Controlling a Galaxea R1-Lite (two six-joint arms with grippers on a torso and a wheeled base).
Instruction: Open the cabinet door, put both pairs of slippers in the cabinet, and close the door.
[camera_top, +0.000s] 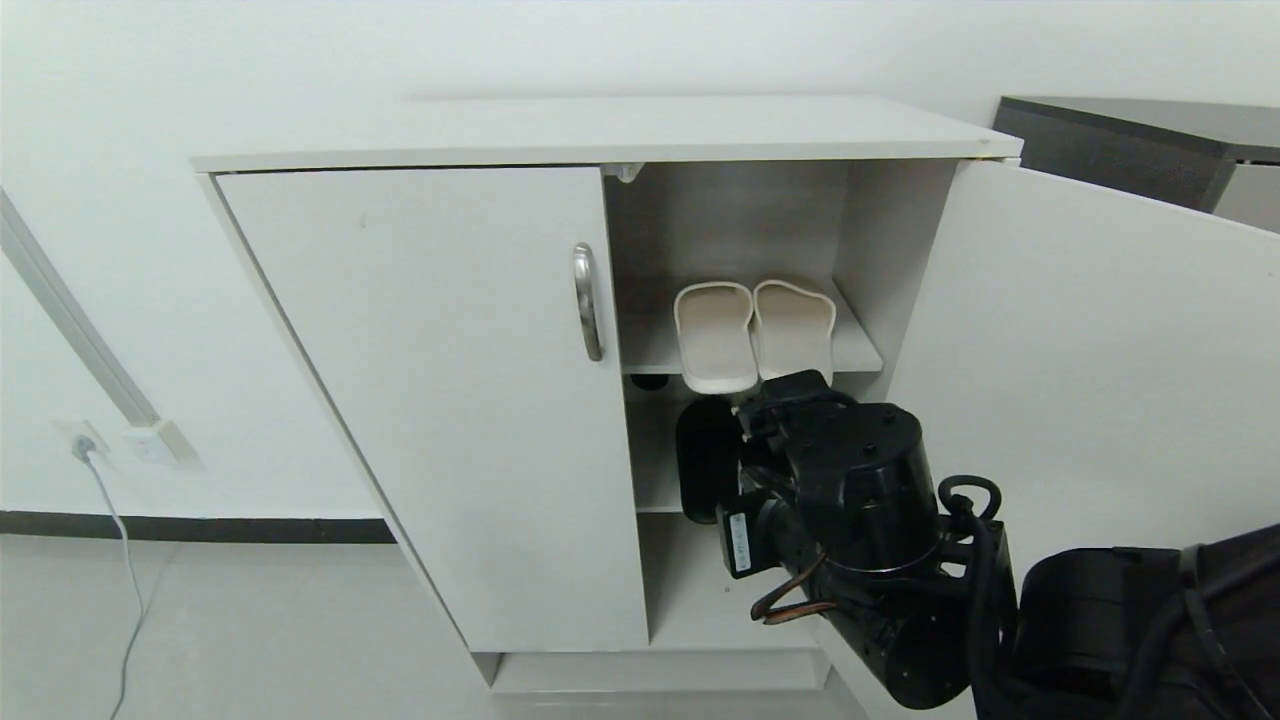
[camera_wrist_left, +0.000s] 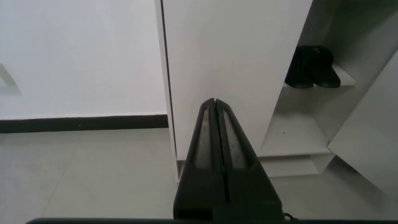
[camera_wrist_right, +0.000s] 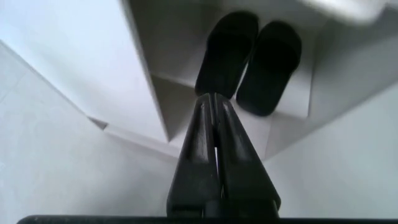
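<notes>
Door (camera_top: 1090, 370) stands swung open to the right of my right pincer (camera_wrist_right: 212, 98), pressed together and empty; that arm is nearer. White slippers (camera_top: 715, 335) and black slippers (camera_wrist_right: 273, 62) sit shelved inside the cabinet (camera_top: 600, 130).

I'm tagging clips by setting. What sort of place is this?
Likely an indoor entryway or hallway, home or office unclear: a white shoe cabinet holds white slippers and black slippers on its shelves, against a plain wall with a low socket.
</notes>
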